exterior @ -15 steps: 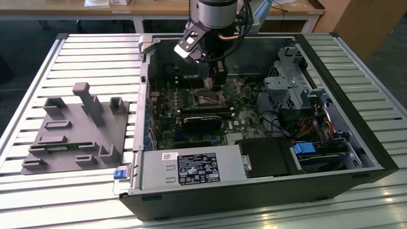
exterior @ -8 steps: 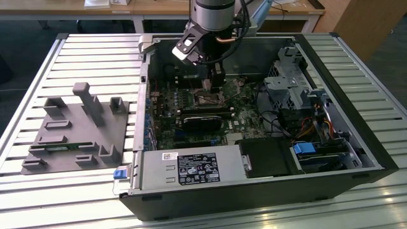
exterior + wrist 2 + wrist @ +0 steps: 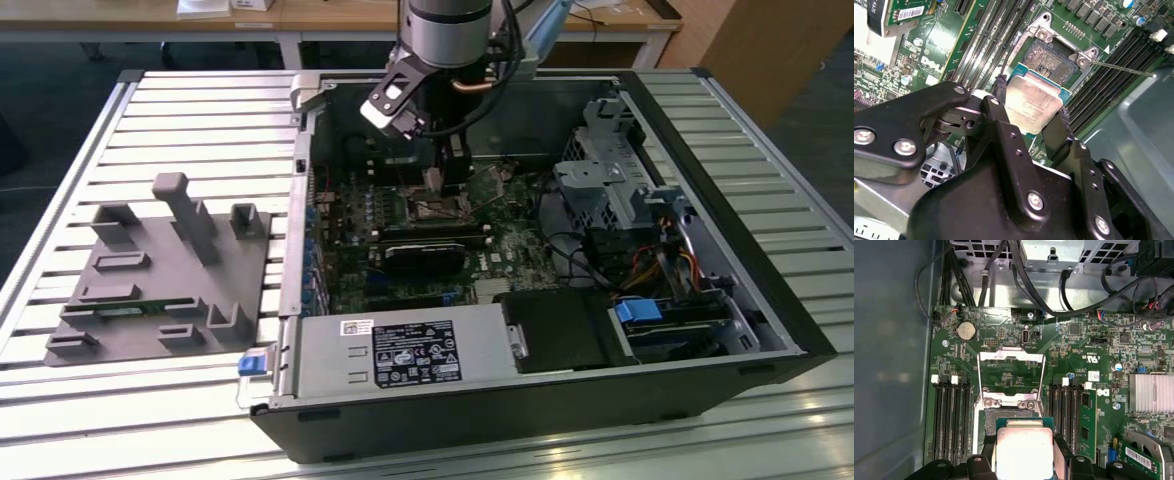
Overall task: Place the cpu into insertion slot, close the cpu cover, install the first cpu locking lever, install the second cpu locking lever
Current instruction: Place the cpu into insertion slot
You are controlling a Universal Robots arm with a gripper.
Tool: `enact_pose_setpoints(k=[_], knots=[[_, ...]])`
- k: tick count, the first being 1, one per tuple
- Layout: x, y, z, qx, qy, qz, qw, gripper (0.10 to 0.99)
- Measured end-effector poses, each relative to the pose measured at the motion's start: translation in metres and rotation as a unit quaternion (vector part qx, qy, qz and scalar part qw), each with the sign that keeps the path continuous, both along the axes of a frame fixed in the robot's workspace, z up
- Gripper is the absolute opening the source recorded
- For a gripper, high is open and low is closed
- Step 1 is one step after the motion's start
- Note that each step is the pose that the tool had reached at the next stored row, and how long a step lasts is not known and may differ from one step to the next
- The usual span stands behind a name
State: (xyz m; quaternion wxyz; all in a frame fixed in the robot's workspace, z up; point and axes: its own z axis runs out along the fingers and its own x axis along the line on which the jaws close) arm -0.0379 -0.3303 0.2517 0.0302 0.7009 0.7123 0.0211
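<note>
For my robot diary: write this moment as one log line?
end effector: shut on cpu | cpu: not yet in insertion slot | cpu cover: open

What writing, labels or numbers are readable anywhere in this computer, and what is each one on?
Nothing can be quoted as it reads.
Black label on the power supply: print too small.
White barcode sticker beside it: too small.
White markings on the green motherboard: blurred.
Small white sticker, in the second wrist view: blurred.
Metal top of the cpu, held in the gripper: no print made out.
</note>
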Motion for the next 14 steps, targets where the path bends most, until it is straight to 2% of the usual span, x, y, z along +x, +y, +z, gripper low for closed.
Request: enact_pose_setpoints(k=[14], knots=[[0.0000,0.0007,-0.0119,-0.0001,0.0000,0.000,1.0000,0.537]])
